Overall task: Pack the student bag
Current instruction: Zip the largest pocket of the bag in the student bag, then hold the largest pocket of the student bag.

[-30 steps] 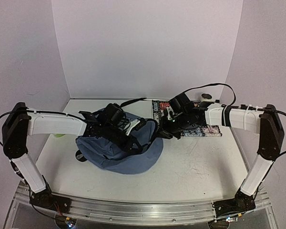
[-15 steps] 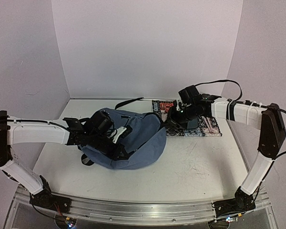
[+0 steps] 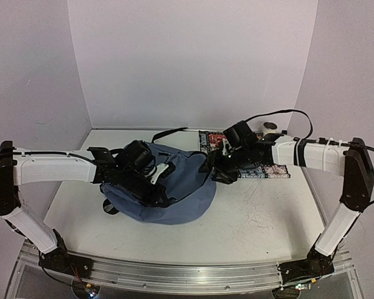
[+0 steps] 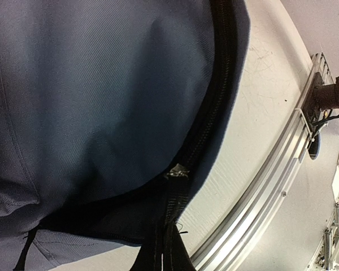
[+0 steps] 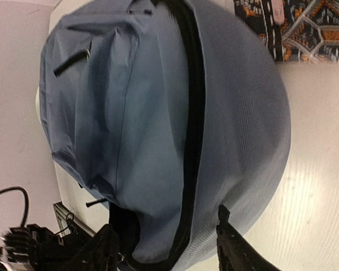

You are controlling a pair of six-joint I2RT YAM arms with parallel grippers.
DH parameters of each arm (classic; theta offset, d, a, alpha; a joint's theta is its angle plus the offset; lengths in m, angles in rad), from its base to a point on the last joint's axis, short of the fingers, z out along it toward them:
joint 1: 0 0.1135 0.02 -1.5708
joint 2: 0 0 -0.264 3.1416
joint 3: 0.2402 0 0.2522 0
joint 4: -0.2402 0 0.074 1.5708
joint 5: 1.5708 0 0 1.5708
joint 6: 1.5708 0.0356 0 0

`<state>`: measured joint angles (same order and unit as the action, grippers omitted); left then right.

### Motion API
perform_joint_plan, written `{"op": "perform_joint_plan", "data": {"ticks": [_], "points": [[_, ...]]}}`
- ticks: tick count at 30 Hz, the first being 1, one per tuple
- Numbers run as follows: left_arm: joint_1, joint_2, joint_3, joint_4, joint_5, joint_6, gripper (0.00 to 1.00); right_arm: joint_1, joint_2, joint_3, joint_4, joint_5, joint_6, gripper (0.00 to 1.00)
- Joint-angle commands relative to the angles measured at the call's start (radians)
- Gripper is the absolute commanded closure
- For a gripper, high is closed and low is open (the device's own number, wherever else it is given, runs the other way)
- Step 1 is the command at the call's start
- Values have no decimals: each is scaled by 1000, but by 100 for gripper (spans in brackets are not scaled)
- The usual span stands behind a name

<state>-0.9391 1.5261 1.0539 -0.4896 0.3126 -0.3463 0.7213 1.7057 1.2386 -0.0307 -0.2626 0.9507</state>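
Backpack in play: the student bag (image 3: pixel 184 194) is seen slumped on the table (image 3: pixel 262 218), left of centre. Its zip edge is pinched by the left gripper (image 3: pixel 159 180), jaws clamped tight on the fabric. The right gripper (image 3: pixel 219 173) is held at the bag's right rim, fingers (image 5: pixel 233 251) spread wide apart. A patterned cloth (image 3: pixel 273 169) is spotted just behind.

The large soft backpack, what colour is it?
Slate-blue fabric backpack with black zipper; best in right wrist view.

bag (image 3: pixel 187 199) on table (image 3: pixel 255 218), left of centre | mat (image 3: pixel 277 169) on table at bag's 2 o'clock, just beside it
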Motion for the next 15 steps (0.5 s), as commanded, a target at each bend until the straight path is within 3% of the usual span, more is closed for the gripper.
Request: {"op": "perform_joint_plan", "data": {"ticks": [1, 9, 15], "points": [[-8, 24, 65, 16, 44, 10, 100, 102, -98, -91, -44, 102, 159, 37], [-12, 25, 60, 31, 73, 20, 100, 210, -103, -109, -20, 179, 300, 29], [-14, 10, 50, 31, 81, 24, 100, 243, -4, -40, 1, 169, 339, 32]]}}
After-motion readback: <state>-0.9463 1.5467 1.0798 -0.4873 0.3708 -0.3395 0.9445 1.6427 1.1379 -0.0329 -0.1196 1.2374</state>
